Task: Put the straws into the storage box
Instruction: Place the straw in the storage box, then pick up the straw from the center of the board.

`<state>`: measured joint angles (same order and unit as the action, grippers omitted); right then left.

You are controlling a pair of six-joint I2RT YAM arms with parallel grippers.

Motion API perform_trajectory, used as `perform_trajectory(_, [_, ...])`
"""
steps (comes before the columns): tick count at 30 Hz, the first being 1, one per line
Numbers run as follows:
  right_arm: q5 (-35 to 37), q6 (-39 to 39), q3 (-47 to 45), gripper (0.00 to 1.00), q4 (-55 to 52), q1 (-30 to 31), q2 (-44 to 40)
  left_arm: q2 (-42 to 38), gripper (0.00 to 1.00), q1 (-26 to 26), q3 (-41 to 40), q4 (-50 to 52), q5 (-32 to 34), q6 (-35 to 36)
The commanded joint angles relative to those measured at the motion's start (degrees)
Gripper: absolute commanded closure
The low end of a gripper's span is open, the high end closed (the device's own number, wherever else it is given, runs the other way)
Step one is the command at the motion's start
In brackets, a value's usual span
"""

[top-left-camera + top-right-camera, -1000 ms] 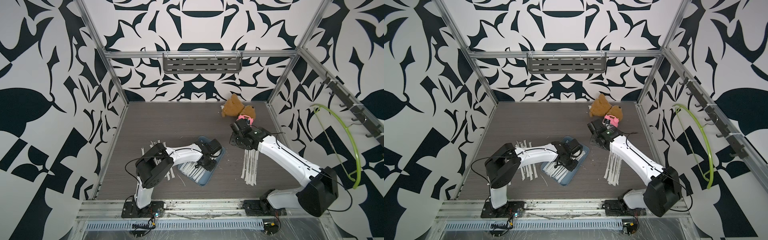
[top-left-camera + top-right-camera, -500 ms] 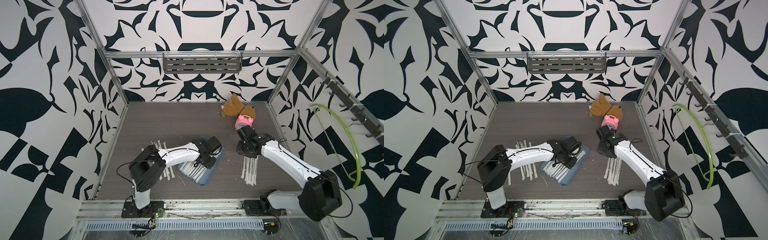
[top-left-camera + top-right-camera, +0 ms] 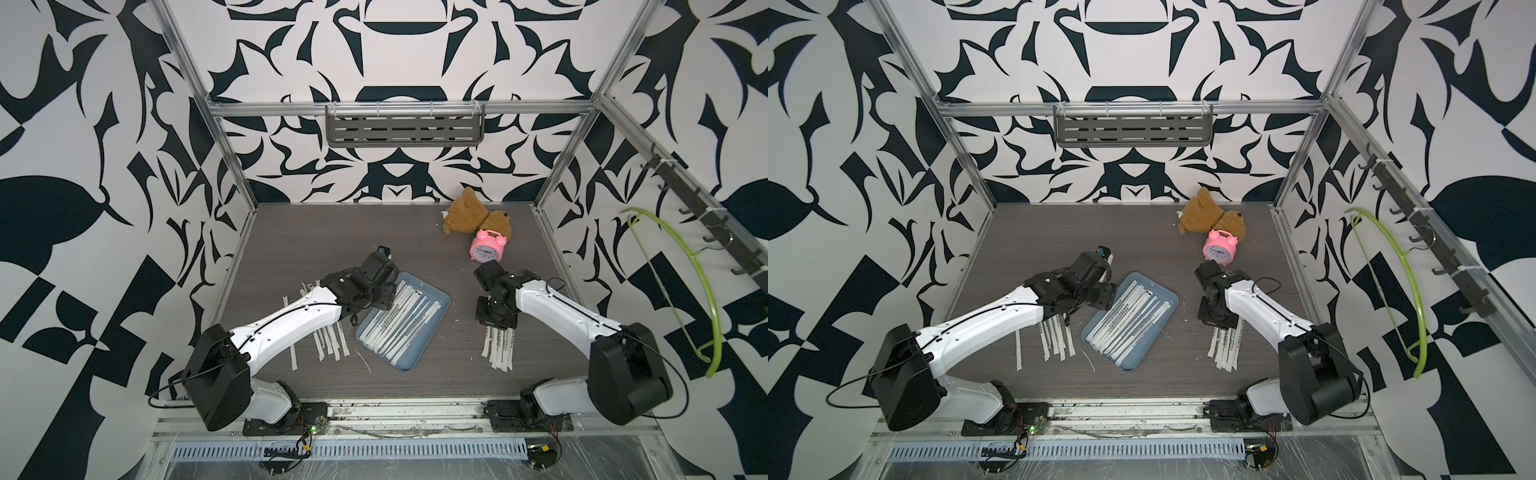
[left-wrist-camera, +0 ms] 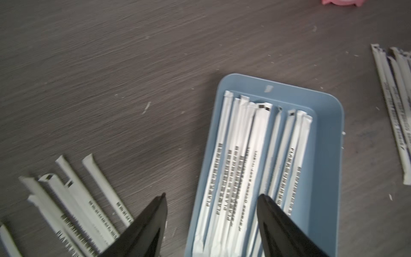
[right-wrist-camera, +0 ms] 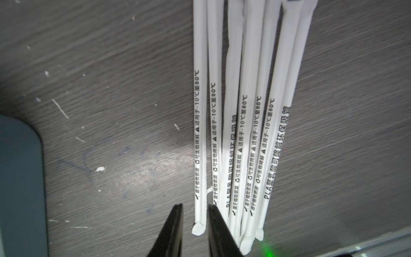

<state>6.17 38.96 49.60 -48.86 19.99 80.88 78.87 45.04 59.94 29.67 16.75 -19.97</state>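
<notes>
Bold black-and-white leaf-patterned walls (image 3: 399, 62) enclose a dark grey wood-grain tabletop (image 3: 332, 232) on three sides, framed by silver aluminium posts (image 3: 232, 166) under even light. A grey slotted metal shelf (image 3: 405, 129) hangs from the crossbar at twelve o'clock, a dark hook rail (image 3: 702, 208) runs along the wall at two o'clock, and a slotted cable duct (image 3: 374, 451) edges the bench at six o'clock.
</notes>
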Motion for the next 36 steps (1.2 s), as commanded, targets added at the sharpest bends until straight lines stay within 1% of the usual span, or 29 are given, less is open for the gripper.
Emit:
perform_trajectory(1, [0.7, -1.3, 0.0, 0.74, 0.9, 0.0, 1.3, -2.4, 0.28, -2.2, -2.5, -1.7, -0.4, -1.7])
perform_trajectory(5, [0.6, -2.0, -0.1, 0.73, 2.9, 0.0, 4.2, -3.4, 0.28, -3.5, -4.2, -2.2, -1.3, -2.3])
perform_trajectory(10, [0.1, -3.9, -0.5, 0.73, 5.9, -0.5, 8.0, -4.1, 0.28, -5.0, -5.8, -2.6, -0.5, -4.1])
perform_trajectory(16, [-0.5, -5.3, -1.3, 0.73, 7.8, -2.0, 10.1, -5.4, 0.28, -7.5, -7.9, -3.7, -2.7, -5.6])
perform_trajectory(24, [-0.4, -6.2, -2.0, 0.74, 8.2, -3.3, 9.4, -4.3, 0.28, -7.6, -8.2, -4.2, -4.6, -6.4])
perform_trajectory(36, [-0.9, -8.0, -0.6, 0.73, 7.6, -5.6, 8.5, -2.6, 0.28, -7.6, -8.0, -4.7, -6.3, -6.8])
